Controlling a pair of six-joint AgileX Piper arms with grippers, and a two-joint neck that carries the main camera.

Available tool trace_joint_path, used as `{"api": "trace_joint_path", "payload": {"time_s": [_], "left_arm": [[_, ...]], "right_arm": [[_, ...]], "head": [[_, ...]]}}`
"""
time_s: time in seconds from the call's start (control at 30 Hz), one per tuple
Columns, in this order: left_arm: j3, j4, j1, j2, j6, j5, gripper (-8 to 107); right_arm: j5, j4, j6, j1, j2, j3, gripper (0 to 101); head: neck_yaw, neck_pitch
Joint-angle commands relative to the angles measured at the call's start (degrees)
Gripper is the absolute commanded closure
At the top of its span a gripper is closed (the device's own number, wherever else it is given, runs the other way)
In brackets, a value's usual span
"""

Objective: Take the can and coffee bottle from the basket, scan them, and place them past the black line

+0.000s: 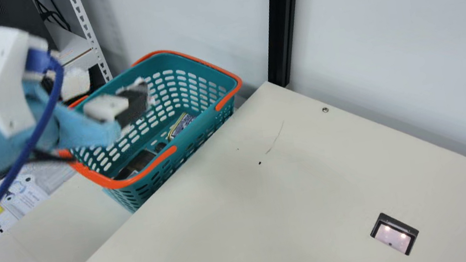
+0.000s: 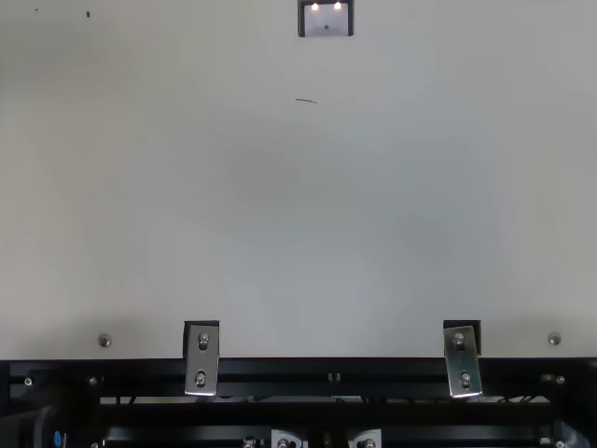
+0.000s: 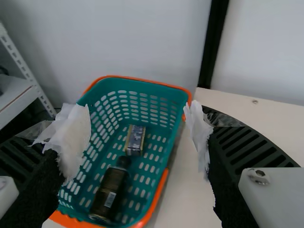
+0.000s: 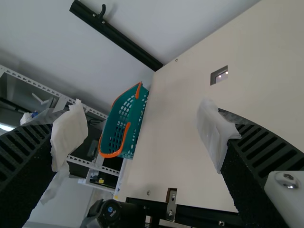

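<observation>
A: so how's the dark, black-capped coffee bottle (image 3: 110, 192) gonna handle? it's lying in the teal plastic basket with the orange rim (image 3: 137, 88), cap near the small blue-and-tan can (image 3: 135, 139).

B: stiff and slick I'd guess, plus a bit heavy if it's full. grab it across the mid-body, imo, never the cap, or it'll swing. left end effector (image 3: 137, 134) is spread wide with nothing in it, and that white tip wrapping should help with grip. right end effector (image 4: 142, 130) is wide and empty too.

A: and the can?

B: probably lighter, thin-walled. pinch the middle gently, it could dent.
</observation>
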Motion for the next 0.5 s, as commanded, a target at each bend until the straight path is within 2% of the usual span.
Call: {"api": "trace_joint_path", "payload": {"time_s": [0.0,0.2,0.47], "left_arm": [[-7.7,-1.1,5.3,13.6,3.2,0.0,9],[-20.8,-4.6,12.8,28.1,12.7,3.4,9],[-34.8,-8.6,15.2,41.6,21.8,12.9,9]], "right_arm": [[0.0,0.0,0.0,0.0,0.0,0.0,0],[0.0,0.0,0.0,0.0,0.0,0.0,0],[0.0,0.0,0.0,0.0,0.0,0.0,0]], "head": [[0.6,-0.6],[0.6,-0.6],[0.6,-0.6]]}}
